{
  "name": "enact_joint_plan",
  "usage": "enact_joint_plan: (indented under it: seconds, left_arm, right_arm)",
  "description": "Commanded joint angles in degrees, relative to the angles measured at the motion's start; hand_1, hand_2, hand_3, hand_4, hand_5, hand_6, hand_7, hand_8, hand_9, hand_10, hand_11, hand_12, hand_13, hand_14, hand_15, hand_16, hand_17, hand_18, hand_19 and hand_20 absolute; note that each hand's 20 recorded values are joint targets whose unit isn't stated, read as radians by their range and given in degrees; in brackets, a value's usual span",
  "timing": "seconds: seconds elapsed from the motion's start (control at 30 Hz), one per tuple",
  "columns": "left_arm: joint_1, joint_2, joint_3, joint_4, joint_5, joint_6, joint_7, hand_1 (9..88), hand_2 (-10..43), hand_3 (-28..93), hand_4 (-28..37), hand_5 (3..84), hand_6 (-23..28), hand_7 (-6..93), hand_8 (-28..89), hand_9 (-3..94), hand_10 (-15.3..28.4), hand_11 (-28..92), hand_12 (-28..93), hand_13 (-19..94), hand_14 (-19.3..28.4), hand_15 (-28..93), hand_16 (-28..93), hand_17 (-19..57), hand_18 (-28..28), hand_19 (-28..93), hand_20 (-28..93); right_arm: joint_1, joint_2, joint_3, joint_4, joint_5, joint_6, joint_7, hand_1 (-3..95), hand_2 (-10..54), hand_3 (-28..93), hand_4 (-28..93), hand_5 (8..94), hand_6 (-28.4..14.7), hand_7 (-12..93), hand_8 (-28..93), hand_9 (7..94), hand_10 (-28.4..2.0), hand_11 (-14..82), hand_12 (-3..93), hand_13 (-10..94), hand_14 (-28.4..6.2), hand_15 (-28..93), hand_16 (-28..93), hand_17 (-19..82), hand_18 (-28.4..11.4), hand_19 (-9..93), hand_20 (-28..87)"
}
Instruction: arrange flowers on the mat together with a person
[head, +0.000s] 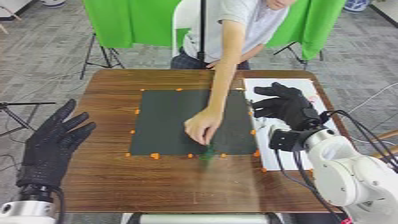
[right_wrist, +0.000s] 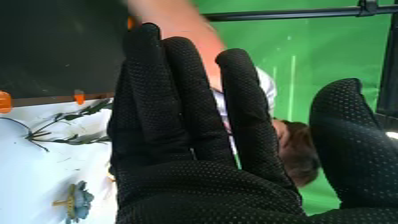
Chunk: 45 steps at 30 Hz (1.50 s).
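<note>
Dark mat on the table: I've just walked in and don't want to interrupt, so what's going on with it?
A person is reaching across the mat, one hand at a small green piece by its near edge. The robot's right hand is open over the white sheet beside the mat, where a leafy sprig and a blue-grey flower lie. Its left hand is off to the left, open.

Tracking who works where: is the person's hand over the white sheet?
No, the person's hand is over the dark mat.
</note>
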Motion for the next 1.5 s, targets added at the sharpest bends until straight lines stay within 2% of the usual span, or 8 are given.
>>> enact_joint_plan:
  seconds: [0.03, 0.33, 0.43, 0.6, 1.0, 1.37, 1.4, 1.5]
  left_arm:
    - [0.5, -0.1, 0.35, -0.09, -0.24, 0.43, -0.29, 21.5, 8.5, 75, -25.7, 30.7, 5.1, 9.7, -9, 30.0, 16.0, 18, 10, 21, 23.0, 43, -7, -6.7, 20.0, 40, 10]
    - [-0.2, -0.29, 0.65, 0.05, -0.07, 0.43, -0.79, 21.5, 8.5, 75, -25.6, 30.6, 5.1, 9.7, -9, 30.0, 16.0, 18, 10, 21, 23.0, 43, -7, -6.7, 20.0, 40, 10]
    - [-0.6, -0.77, 0.77, 0.15, 0.4, -0.04, -1.61, 21.5, 8.4, 75, -25.6, 30.7, 5.1, 9.7, -9, 30.0, 16.0, 18, 10, 21, 23.0, 43, -7, -6.7, 20.0, 40, 10]
    - [-0.2, -0.69, 0.78, 0.12, 0.23, 0.0, -1.22, 21.5, 8.5, 75, -25.7, 30.7, 5.1, 9.7, -9, 29.9, 15.9, 18, 10, 21, 23.1, 43, -7, -6.8, 20.0, 40, 10]
    - [-0.8, -1.3, 0.71, 0.27, 0.7, -0.52, -2.35, 21.5, 8.5, 74, -25.6, 30.7, 5.1, 9.8, -9, 29.9, 15.9, 18, 10, 21, 23.0, 43, -7, -6.9, 19.9, 39, 10]
    - [-0.6, -1.23, 0.71, 0.23, 0.62, -0.59, -2.22, 21.5, 8.4, 75, -25.7, 30.6, 5.1, 9.7, -9, 30.0, 16.0, 18, 10, 21, 23.1, 43, -8, -6.9, 19.9, 39, 10]
    - [-1.0, -1.52, 0.65, 0.32, 0.92, -0.94, -2.8, 21.5, 8.5, 74, -25.7, 30.6, 5.1, 9.7, -9, 30.0, 16.0, 18, 10, 21, 23.1, 43, -8, -6.9, 19.9, 39, 10]
    - [-0.6, -0.98, 0.64, 0.18, 0.86, -0.87, -2.11, 21.5, 8.5, 74, -25.7, 30.7, 5.1, 9.7, -9, 30.0, 16.0, 18, 10, 21, 23.1, 43, -8, -6.9, 19.9, 39, 10]
  right_arm:
    - [-0.9, -0.3, 0.6, -0.5, -0.5, -0.3, -0.1, 18.7, 14.1, 76, -23, 58.1, -2.2, 13, -12, 62.8, -20.8, 17.4, 13.6, 54, -20.8, 53, 8, 14, -19.7, 63, 11]
    - [-0.2, -0.3, 0.2, -0.3, -0.7, -0.1, 0.0, 18.6, 14.1, 76, -23, 58.1, -2.2, 13, -12, 62.8, -20.8, 17.5, 13.7, 54, -20.8, 53, 8, 14, -19.7, 63, 11]
    - [-0.3, -0.2, 0.3, -0.5, -0.8, 0.1, 0.1, 18.6, 14.1, 76, -23, 58.1, -2.2, 13, -12, 62.9, -20.9, 17.4, 13.7, 53, -20.8, 53, 8, 14, -19.7, 63, 11]
    - [-0.5, -0.3, 0.4, -0.5, -0.9, 0.0, 0.3, 18.6, 14.1, 76, -23, 58.1, -2.2, 13, -12, 62.9, -20.8, 17.4, 13.7, 53, -20.8, 53, 8, 14, -19.7, 63, 11]
    - [-0.2, -0.1, 0.3, -0.7, -1.7, 0.9, 1.0, 18.6, 14.1, 76, -23, 58.1, -2.2, 13, -12, 62.9, -20.8, 17.5, 13.7, 53, -20.8, 53, 8, 14, -19.8, 63, 11]
    - [0.3, -0.1, 0.0, -0.6, -1.7, 1.0, 1.1, 18.7, 14.1, 76, -23, 58.1, -2.3, 13, -12, 62.8, -20.9, 17.4, 13.6, 53, -20.9, 53, 8, 14, -19.8, 63, 11]
    - [0.3, 0.1, -0.1, -0.6, -1.5, 1.2, 0.9, 18.6, 14.1, 76, -23, 58.2, -2.3, 13, -12, 62.8, -20.9, 17.4, 13.6, 53, -20.9, 53, 8, 14, -19.8, 63, 11]
    - [0.2, 0.1, 0.0, -0.7, -1.6, 1.1, 0.8, 18.6, 14.1, 76, -23, 58.2, -2.3, 13, -12, 62.9, -20.9, 17.5, 13.7, 54, -20.9, 53, 8, 14, -19.8, 63, 11]
